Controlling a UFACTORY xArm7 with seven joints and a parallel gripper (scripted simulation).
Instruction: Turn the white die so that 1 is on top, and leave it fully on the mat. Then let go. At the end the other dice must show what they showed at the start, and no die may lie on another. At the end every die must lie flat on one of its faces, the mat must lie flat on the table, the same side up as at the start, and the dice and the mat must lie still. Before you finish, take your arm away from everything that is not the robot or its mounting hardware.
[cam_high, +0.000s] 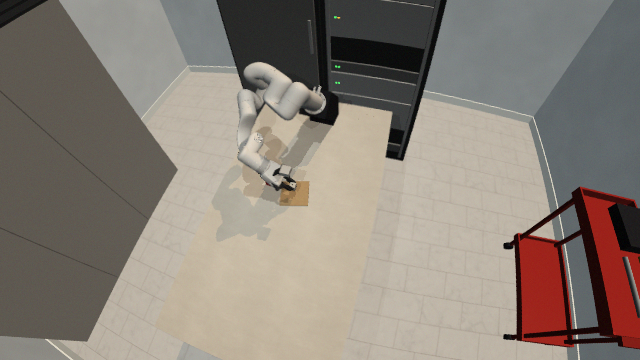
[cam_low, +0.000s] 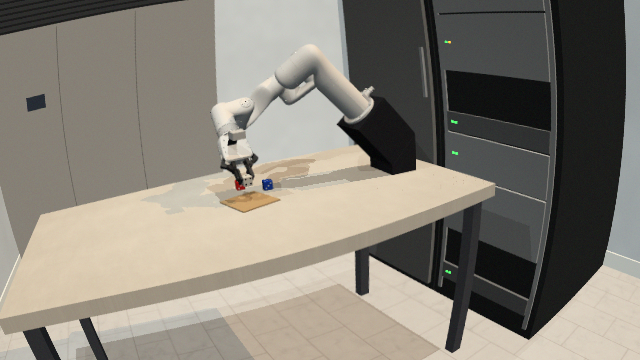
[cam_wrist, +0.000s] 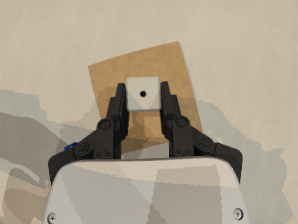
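One pip faces the camera in the wrist view, on the white die (cam_high: 292, 185) (cam_low: 247, 181) (cam_wrist: 143, 93), so the turn looks largely done. The gripper (cam_high: 289, 185) (cam_low: 245, 180) (cam_wrist: 143, 93) is closed on it by two opposite sides, apparently above the mat (cam_high: 301, 198) (cam_low: 250, 202) (cam_wrist: 145, 62); how level it sits is hard to judge here. Lowering it fully onto the mat, flat, and letting go remain. In the exterior view, the red die (cam_high: 267, 184) (cam_low: 240, 185) lies at eleven o'clock from the mat's centre, the blue die (cam_low: 267, 184) (cam_wrist: 70, 146) at one o'clock. The white cube has softened edges and a round black pip; the square mat is thin, tan and faintly mottled, the table (cam_high: 275, 275) (cam_low: 200, 240) (cam_wrist: 240, 40) paler and smooth-looking.
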